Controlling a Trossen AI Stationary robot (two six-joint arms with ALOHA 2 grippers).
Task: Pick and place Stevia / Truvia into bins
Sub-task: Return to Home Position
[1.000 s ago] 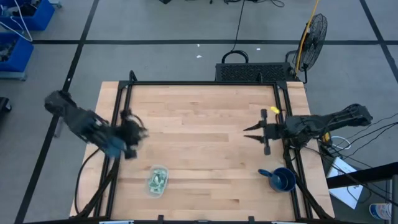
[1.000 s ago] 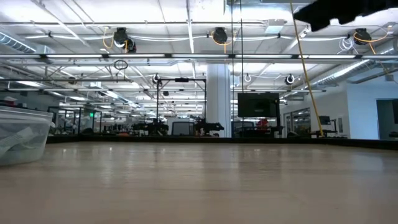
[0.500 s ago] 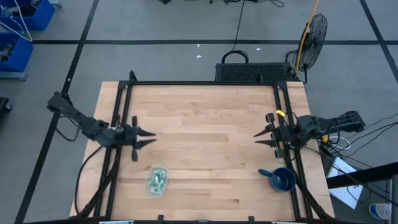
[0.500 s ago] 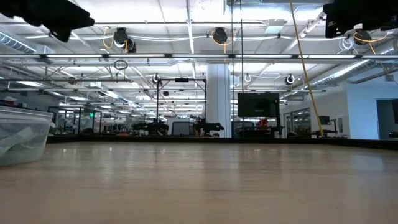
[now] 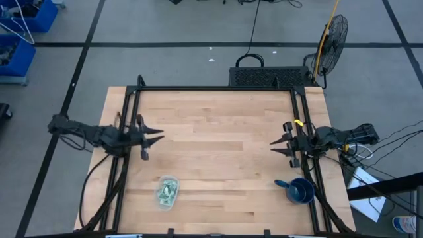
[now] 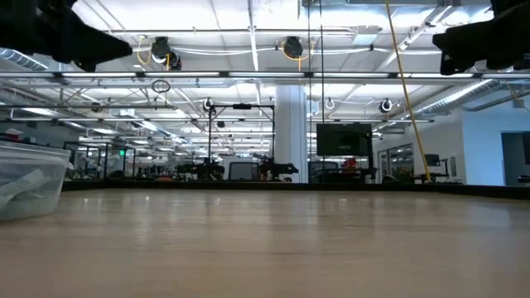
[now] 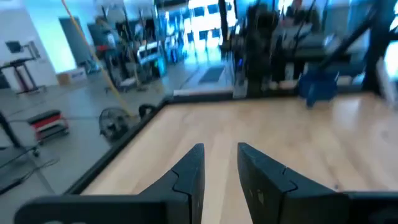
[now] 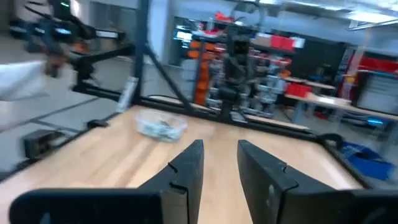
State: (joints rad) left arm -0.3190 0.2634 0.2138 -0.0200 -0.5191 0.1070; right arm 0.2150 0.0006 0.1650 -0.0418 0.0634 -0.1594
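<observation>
The clear plastic tub (image 5: pixel 167 192) stands on its base near the table's near edge, left of the middle. It also shows in the low view (image 6: pixel 29 178) and the right wrist view (image 8: pixel 160 126). Pale green and white sachets (image 5: pixel 166 191) lie inside it; none shows loose on the wood. My left gripper (image 5: pixel 157 137) hovers open by the table's left edge, farther from the near edge than the tub, pointing right. My right gripper (image 5: pixel 273 145) hovers open by the right edge, pointing left. Each wrist view shows a gap between that arm's own fingers (image 7: pixel 217 163) (image 8: pixel 219 160).
A blue cup (image 5: pixel 301 190) stands at the table's near right corner, just nearer than my right gripper. Black frame rails (image 5: pixel 132 112) run along the left, right and far edges. The broad middle of the wooden top (image 5: pixel 218 145) is bare.
My left arm swung down from a higher, tipped pose near the left edge and levelled out, its gripper ending slightly farther from the near edge and pointing right. My right gripper drew back toward the table's right edge. The tub stayed where it was.
</observation>
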